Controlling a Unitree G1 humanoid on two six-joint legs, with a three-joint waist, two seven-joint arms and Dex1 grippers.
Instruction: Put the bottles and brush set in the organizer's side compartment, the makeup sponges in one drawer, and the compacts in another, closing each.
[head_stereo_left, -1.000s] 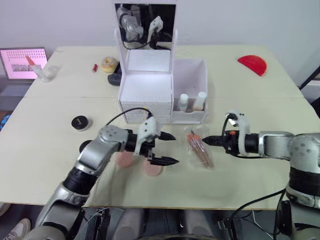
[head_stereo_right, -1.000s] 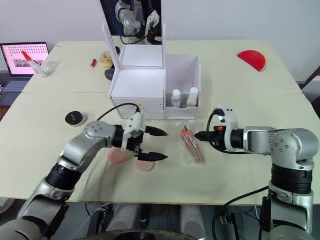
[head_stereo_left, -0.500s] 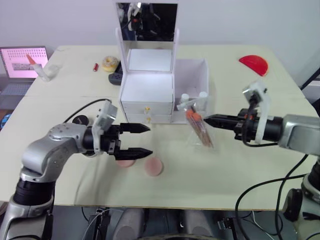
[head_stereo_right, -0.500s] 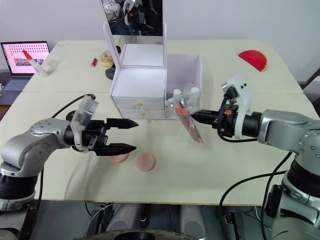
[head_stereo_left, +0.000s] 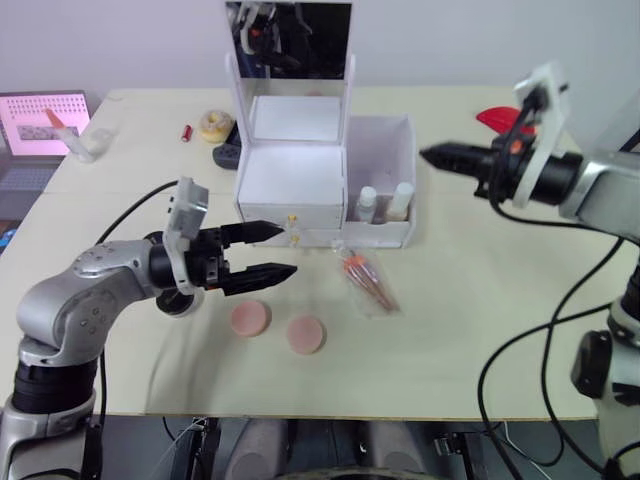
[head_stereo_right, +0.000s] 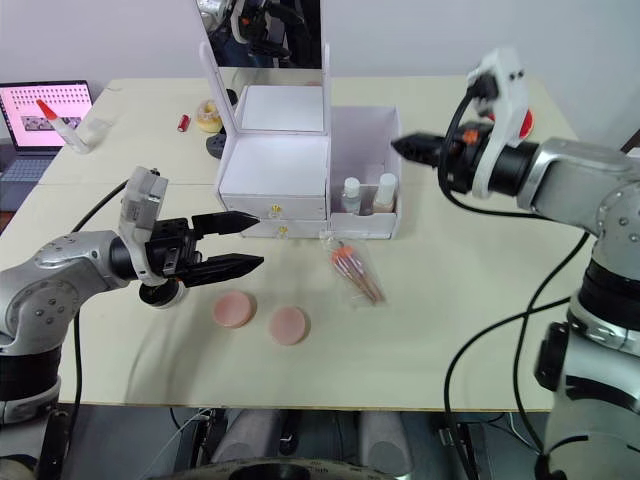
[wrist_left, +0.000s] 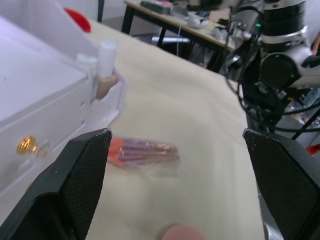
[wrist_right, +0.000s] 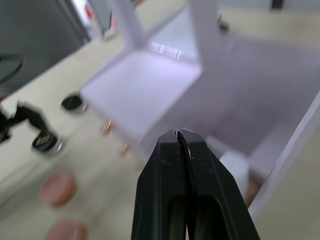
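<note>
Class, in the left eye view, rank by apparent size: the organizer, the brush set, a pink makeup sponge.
1. organizer, largest by far.
2. brush set.
3. makeup sponge, smallest, though it lies nearer the camera.

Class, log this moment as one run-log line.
clear plastic brush pouch: on table | left hand: open | right hand: shut, empty

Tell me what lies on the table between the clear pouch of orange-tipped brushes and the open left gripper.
Only bare table. In the left eye view, nothing sits between the brush pouch and the left gripper; the two pink foam discs lie nearer the robot.
</note>
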